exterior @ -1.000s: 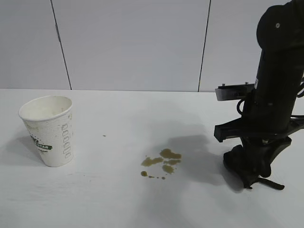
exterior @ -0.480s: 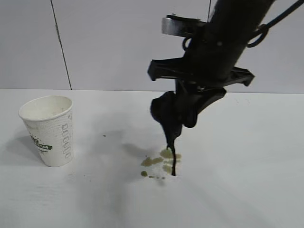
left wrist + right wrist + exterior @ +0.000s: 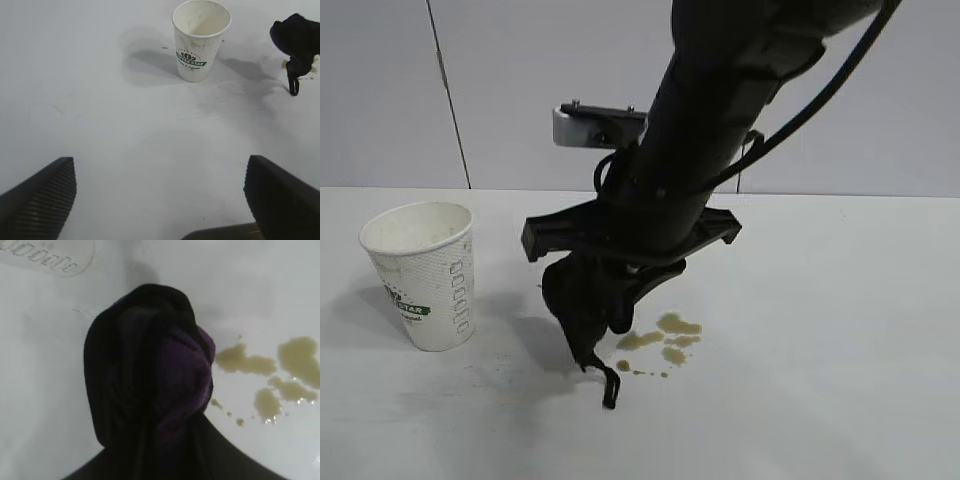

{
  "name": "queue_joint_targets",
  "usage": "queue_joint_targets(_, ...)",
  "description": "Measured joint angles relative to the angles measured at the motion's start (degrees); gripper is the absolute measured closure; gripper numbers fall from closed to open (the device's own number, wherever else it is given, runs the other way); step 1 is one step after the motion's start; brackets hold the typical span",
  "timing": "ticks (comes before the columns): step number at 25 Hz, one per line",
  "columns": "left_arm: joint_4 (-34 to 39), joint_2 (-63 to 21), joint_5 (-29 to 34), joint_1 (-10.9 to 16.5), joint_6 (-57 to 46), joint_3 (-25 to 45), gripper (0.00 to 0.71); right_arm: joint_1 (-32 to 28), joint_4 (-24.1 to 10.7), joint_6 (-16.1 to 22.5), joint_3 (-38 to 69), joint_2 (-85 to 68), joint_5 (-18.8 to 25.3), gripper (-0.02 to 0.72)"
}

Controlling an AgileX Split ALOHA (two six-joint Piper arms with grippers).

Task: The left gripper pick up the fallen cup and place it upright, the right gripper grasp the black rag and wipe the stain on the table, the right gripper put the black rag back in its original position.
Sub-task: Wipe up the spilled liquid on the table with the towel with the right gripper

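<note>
Black rag [image 3: 582,305]: one, pinched by right gripper [image 3: 595,330] fingers; one cup [image 3: 423,273] upright; left gripper [image 3: 160,197] fingers spread.

We face the worktop [image 3: 840,300] level from outside; our left wrist camera looks across it from afar, our right hovers close above. All share the stain [image 3: 662,342].

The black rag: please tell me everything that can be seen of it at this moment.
The black rag is a soft, dark cloth bunched into a lump, showing a purplish fold in the right wrist view. The right gripper holds it above the table. A thin loop hangs from it, reaching down to about the tabletop. It hangs between the cup and the stain, beside the blotches, not on them.
</note>
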Motion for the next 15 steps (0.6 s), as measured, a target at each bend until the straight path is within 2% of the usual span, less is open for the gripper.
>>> queue_joint_targets(3,0.0,0.0,0.0,0.0,0.0,0.0,0.056,0.0,-1.25,0.14,0.0,2.17,1.1,0.592)
queue_joint_targets(7,0.0,0.0,0.0,0.0,0.0,0.0,0.056,0.0,-4.65,0.79,-0.07,3.32,3.73,0.592)
queue_joint_targets(11,0.0,0.0,0.0,0.0,0.0,0.0,0.056,-0.5,-7.8,1.74,-0.27,3.38,4.46,0.592)
queue_joint_targets(13,0.0,0.0,0.0,0.0,0.0,0.0,0.056,-1.42,-10.82,3.02,-0.27,3.38,4.93,0.592)
queue_joint_targets(15,0.0,0.0,0.0,0.0,0.0,0.0,0.056,-3.08,-15.62,5.56,-0.27,3.38,5.76,0.592)
